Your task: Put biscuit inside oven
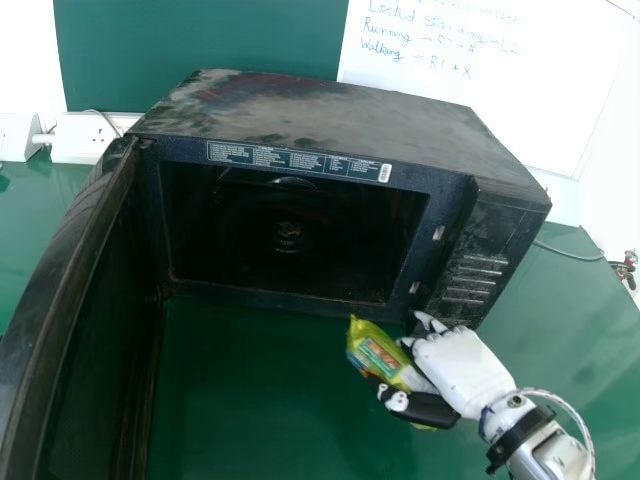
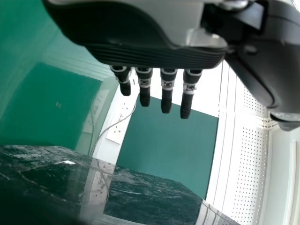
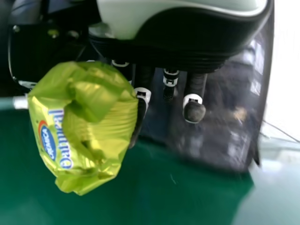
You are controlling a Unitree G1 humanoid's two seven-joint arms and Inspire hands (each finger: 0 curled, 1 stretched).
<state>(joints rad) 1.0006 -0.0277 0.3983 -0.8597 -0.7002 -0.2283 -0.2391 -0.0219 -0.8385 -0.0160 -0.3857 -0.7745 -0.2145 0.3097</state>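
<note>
Recorded, by clock face in the head view: one green tabletop [image 1: 250,390], glossy, paler toward four o'clock, by which a black microwave oven [image 1: 330,115] is borne at the centre, its top smudged; its door [image 1: 95,300] is swung open toward eight o'clock. One biscuit packet [image 1: 375,352], yellow-green, is held outside the oven at five o'clock, near the lower right corner of the opening. It is clamped between the thumb and fingers of the right hand [image 1: 462,368], seen between four and five o'clock. The left hand [image 2: 140,51] is found in the left wrist view, fingers straight, set side by side with slight gaps. Of the room: a dark green board [image 1: 200,40] is placed at eleven o'clock, a white sheet [image 1: 560,90] marked with blue handwriting between one and two, a white socket box [image 1: 85,137] at ten, and a grey cable [image 1: 570,252] is laid at three.
</note>
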